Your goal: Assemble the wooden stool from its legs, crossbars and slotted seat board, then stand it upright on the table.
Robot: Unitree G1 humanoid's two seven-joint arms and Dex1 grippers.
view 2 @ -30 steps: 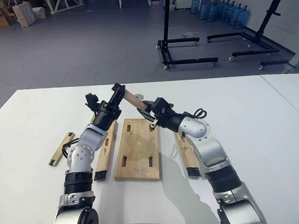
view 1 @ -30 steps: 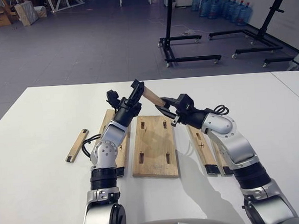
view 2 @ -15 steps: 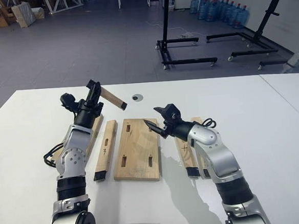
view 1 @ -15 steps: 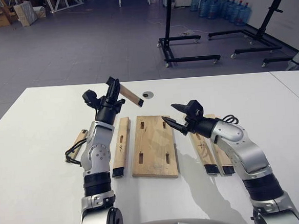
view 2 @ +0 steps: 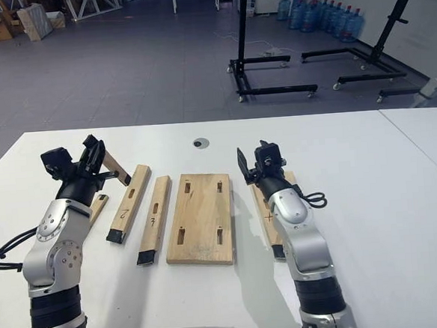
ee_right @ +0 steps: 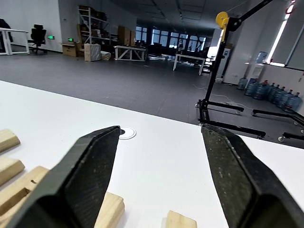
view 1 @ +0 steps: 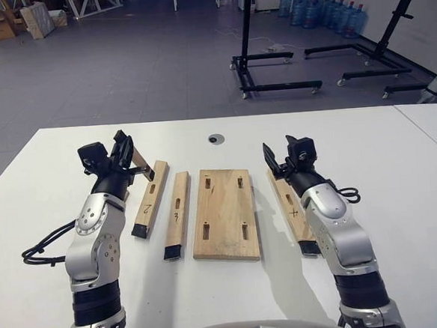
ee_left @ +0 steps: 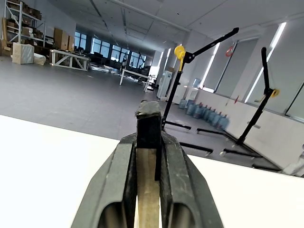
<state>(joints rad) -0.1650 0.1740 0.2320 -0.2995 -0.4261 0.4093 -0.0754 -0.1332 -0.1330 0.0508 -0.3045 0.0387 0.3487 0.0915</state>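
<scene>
The slotted seat board (view 1: 223, 212) lies flat at the middle of the white table (view 1: 402, 219), its four slots facing up. Just left of the board lies a slotted leg (view 1: 177, 210) with a black tip at its near end. A second leg (view 1: 151, 196) lies left of that one, angled slightly away from the board.

Farther left of the board, the left gripper (view 1: 122, 152) is raised above the table. Its fingers are pinched on a short wooden crossbar (view 1: 145, 171). The left wrist view shows the bar's black end cap (ee_left: 148, 124) sticking out between the fingertips.

Just right of the board lies another leg (view 1: 290, 208), partly covered by the right arm. The right gripper (view 1: 279, 156) hovers over the far end of that leg with its fingers spread wide and holding nothing.

Beyond the board's far edge, a small round grommet (view 1: 216, 139) is set in the tabletop.
</scene>
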